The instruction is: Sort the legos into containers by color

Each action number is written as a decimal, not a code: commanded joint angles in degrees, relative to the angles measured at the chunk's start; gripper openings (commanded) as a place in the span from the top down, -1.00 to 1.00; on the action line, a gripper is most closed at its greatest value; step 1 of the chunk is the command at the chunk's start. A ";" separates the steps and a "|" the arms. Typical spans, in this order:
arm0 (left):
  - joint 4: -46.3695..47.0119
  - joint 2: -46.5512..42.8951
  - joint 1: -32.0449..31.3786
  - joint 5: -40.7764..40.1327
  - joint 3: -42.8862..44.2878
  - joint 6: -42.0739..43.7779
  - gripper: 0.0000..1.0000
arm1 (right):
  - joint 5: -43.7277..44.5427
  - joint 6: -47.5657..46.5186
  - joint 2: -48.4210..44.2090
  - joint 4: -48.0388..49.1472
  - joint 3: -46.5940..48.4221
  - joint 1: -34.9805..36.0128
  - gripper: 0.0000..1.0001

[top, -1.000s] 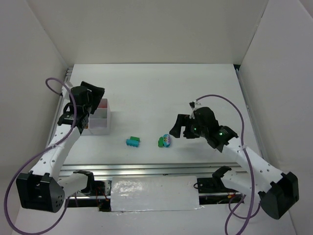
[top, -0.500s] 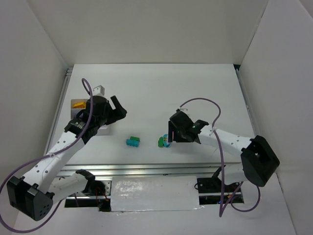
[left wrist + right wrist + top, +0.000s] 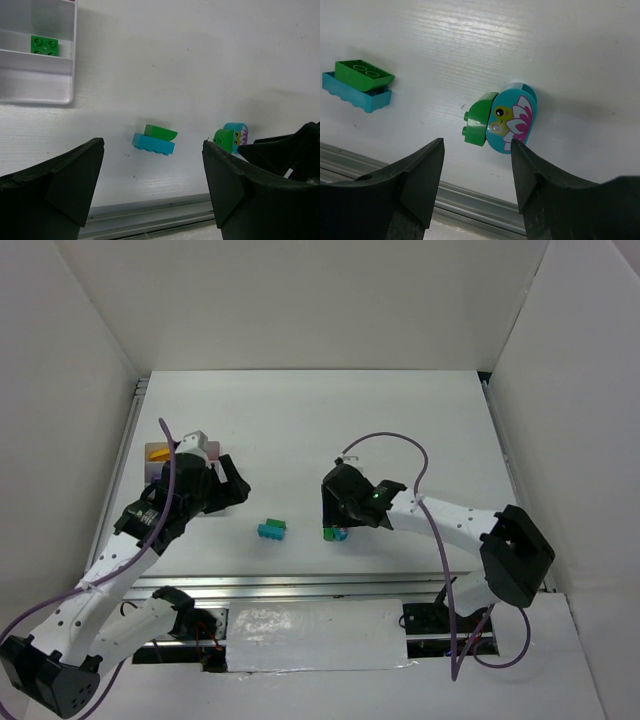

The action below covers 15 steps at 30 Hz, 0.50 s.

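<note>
A green studded lego sits on a teal one (image 3: 155,140) on the white table, seen too in the top view (image 3: 271,529). To their right a small green lego (image 3: 480,120) lies against a teal oval lego with a flower print (image 3: 515,115). My right gripper (image 3: 477,147) hangs open just short of that pair, with nothing between its fingers. My left gripper (image 3: 150,165) is open behind and left of the stacked pair. The containers are a white tray (image 3: 37,95) at the left. A green lego (image 3: 44,44) lies in one compartment and an orange one (image 3: 158,452) in another.
The left arm (image 3: 150,525) covers most of the tray in the top view. A metal rail (image 3: 300,585) runs along the near table edge just below the loose bricks. White walls stand on three sides. The right gripper's black body (image 3: 290,155) shows beside the oval brick.
The left arm has swung from over the tray toward the table's middle. The right gripper has moved left to the green and teal oval pair, and its jaws have narrowed.
</note>
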 commanded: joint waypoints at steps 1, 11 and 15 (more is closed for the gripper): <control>-0.38 -0.08 -0.16 1.34 -0.19 1.73 -0.84 | 0.16 1.16 2.40 0.22 2.64 1.17 -0.26; 0.76 -0.25 -0.16 2.31 -1.06 1.55 -0.85 | -1.52 1.34 6.62 1.45 3.26 2.75 -0.18; 0.76 -0.17 -0.16 2.22 -1.15 1.55 -0.85 | -1.78 1.34 8.11 1.63 3.61 2.93 -0.18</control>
